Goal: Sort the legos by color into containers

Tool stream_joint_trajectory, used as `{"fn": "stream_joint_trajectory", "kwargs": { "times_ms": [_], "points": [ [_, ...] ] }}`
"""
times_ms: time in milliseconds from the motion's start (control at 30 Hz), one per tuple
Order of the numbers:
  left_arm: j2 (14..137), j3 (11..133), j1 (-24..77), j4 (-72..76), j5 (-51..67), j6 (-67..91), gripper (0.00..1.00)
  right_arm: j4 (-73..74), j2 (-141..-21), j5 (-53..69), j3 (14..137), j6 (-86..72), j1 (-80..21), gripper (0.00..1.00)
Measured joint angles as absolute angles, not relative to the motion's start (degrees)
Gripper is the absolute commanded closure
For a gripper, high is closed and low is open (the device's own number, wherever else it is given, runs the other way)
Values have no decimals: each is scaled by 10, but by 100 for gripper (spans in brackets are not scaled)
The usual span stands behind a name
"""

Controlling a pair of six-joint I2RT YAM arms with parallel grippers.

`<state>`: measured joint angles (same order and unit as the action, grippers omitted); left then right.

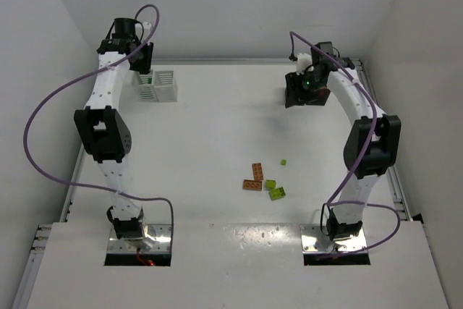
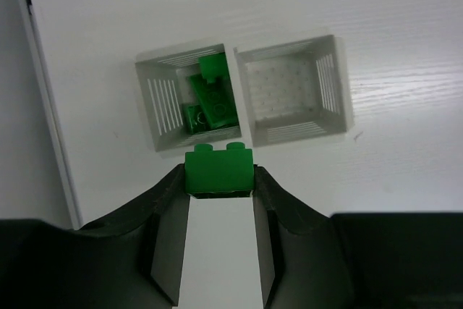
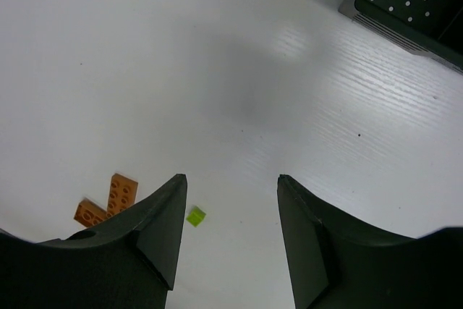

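- Left gripper (image 2: 218, 187) clamps a green brick (image 2: 218, 168) near the white bin (image 2: 163, 103) holding green bricks (image 2: 210, 103).
- Right gripper (image 3: 231, 211): parted, empty.
- Risk: early release drops brick short of bin, onto counter (image 2: 405, 48).

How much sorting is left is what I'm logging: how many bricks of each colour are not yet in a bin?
2 orange bricks, loose on the table
3 lime green bricks, loose on the table
1 dark green brick, gripped in the left hand
Total: 6
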<state>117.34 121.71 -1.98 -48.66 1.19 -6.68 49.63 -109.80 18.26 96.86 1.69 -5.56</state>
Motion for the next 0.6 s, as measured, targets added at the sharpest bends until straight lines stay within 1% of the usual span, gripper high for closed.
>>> {"fn": "stream_joint_trajectory", "kwargs": {
  "times_ms": [167,333,400,600],
  "points": [
    [1239,1231,-43,-477,25,-48,86,493,-1084,183,952,17,-56,46],
    [1252,1243,-47,-461,28,-42,83,493,-1078,183,949,17,-56,46],
    [1254,1251,-47,-451,23,-40,78,492,-1078,183,949,17,-56,46],
    [1277,1258,-49,-425,-1,-39,77,494,-1078,184,949,20,-56,46]
  ]
}}
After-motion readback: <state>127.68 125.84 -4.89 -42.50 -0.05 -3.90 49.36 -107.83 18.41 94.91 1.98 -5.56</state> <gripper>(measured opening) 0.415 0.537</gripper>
